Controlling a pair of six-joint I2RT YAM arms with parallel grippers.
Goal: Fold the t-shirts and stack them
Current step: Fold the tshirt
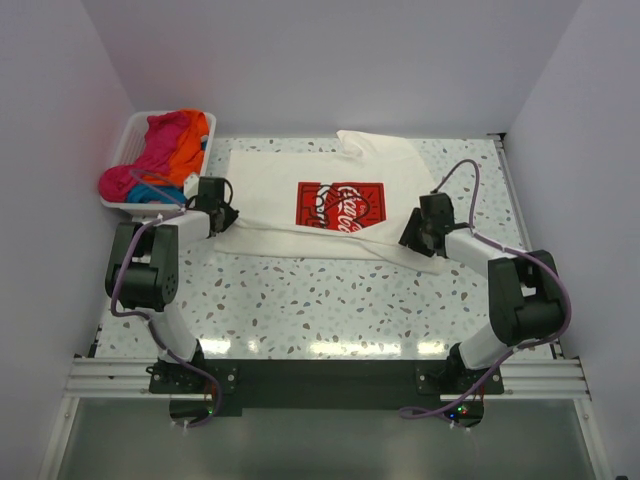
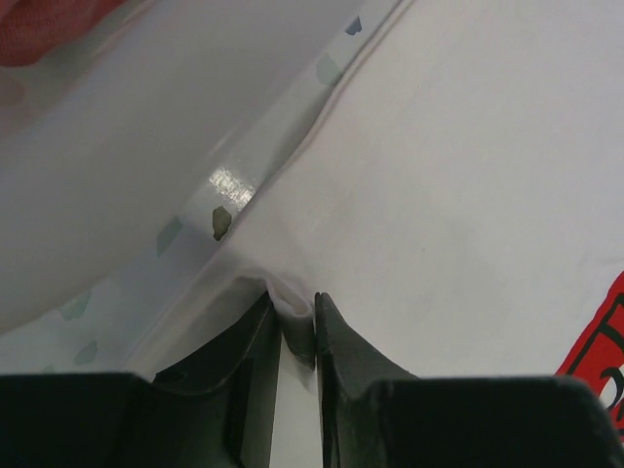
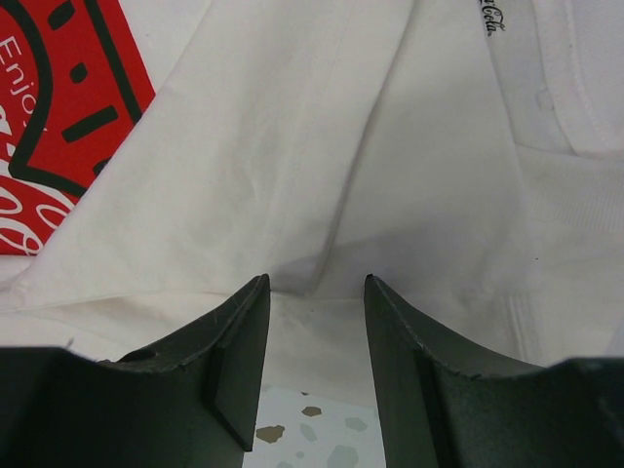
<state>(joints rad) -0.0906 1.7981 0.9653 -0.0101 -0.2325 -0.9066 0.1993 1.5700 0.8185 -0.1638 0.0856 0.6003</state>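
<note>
From above, we see the cream-white t-shirt (image 1: 270,190) spread flat on the speckled table (image 1: 300,300). Its long axis runs left to right, with the sleeves toward the right and the red logo (image 1: 340,206) at its middle. The left gripper (image 1: 222,208) sits at its left edge and the right gripper (image 1: 415,232) at its near right edge. Pink, orange and blue t-shirts (image 1: 165,150) are heaped in the white basket (image 1: 128,140) at the far left corner; we cannot count them.

In the left wrist view, the jaws are pressed together, pinching a small fold of the white cloth. The basket behind is a blur.

In the right wrist view, the jaws stand spread over the shirt's edge, gripping nothing. The logo is cut off at the left.
</note>
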